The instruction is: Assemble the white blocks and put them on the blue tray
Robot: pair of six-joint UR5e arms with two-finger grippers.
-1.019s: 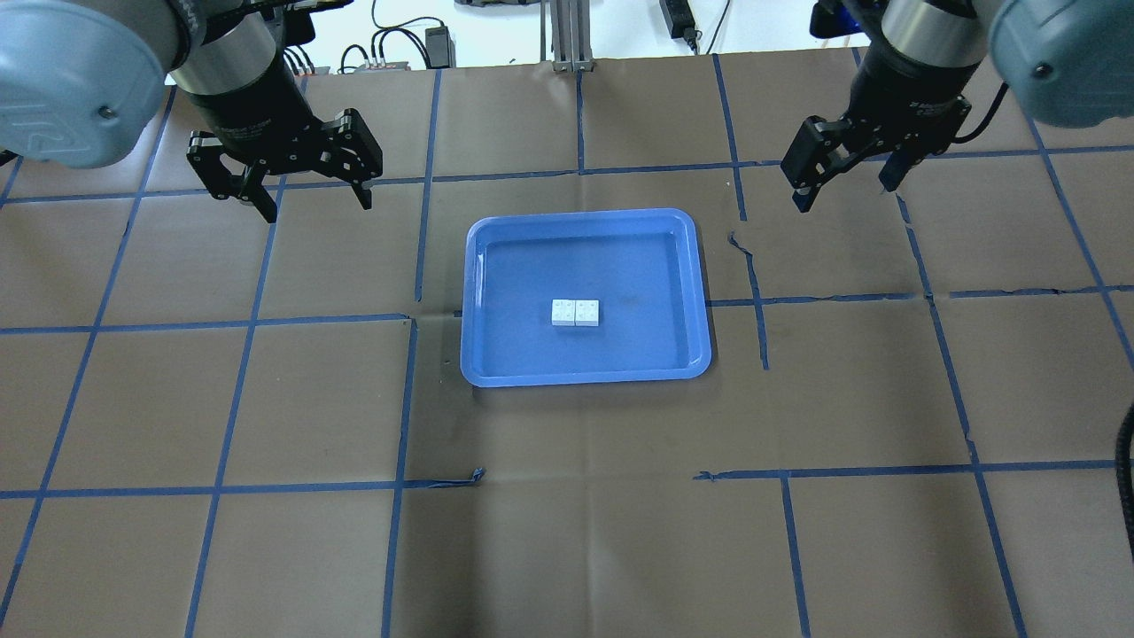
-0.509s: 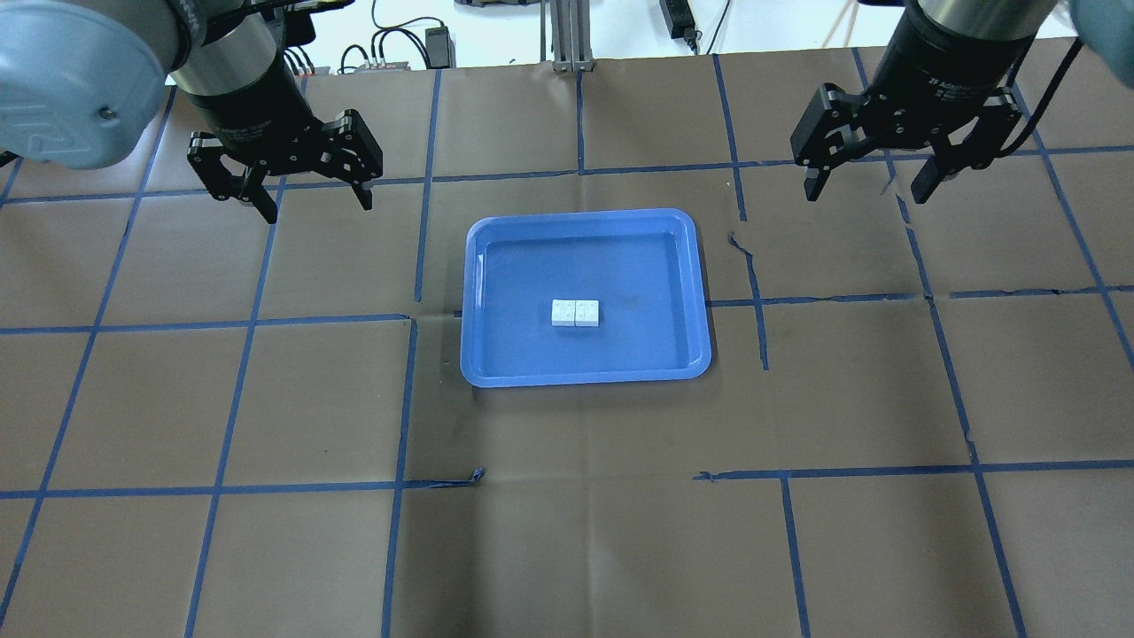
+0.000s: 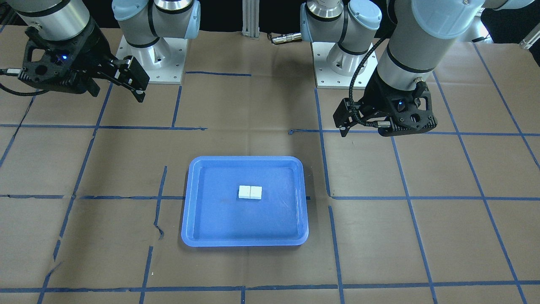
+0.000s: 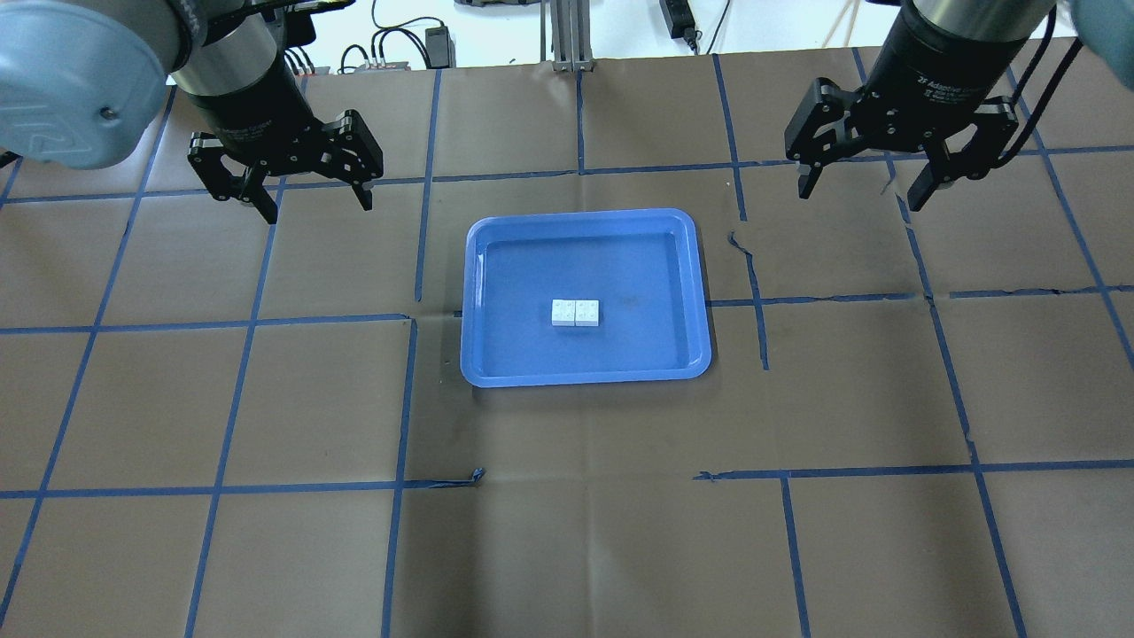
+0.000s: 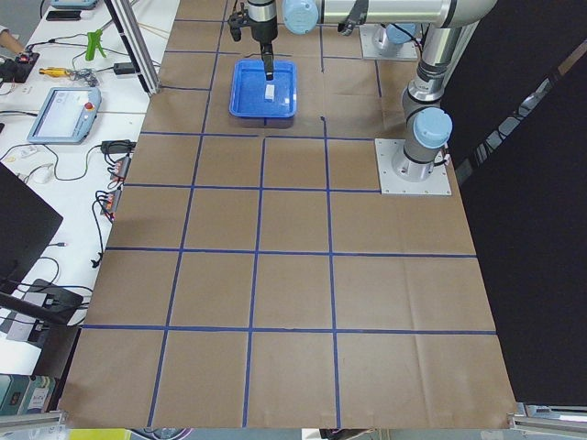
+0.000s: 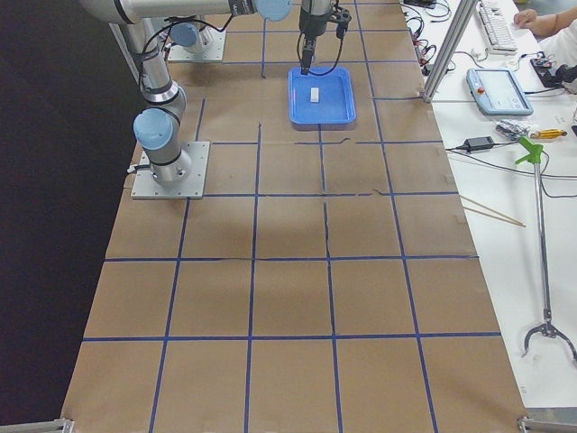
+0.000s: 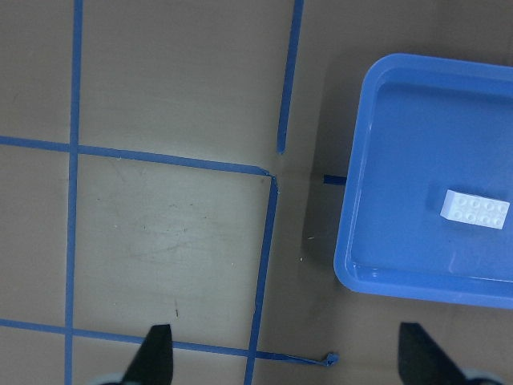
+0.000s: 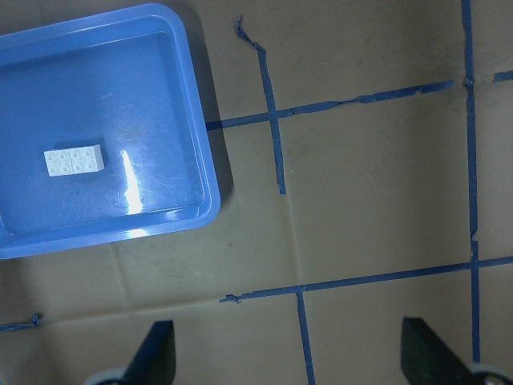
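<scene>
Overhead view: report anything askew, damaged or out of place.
The tape right of the tray and below its left side is torn and crooked. The blocks sit flat, side by side and touching, inside the tray.

The blue tray (image 8: 160,80) is smooth, glossy plastic, with a white streak of glare left of centre in the right wrist view. The white blocks (image 8: 74,160) are duller plastic. Matt brown paper (image 4: 576,532), creased, carries blue tape (image 4: 221,486) that is frayed in places. The left gripper (image 4: 317,206) and right gripper (image 4: 859,197) look matt black. At the overhead view's upper left, the metal sleeve (image 4: 232,55) has a satin sheen.
</scene>
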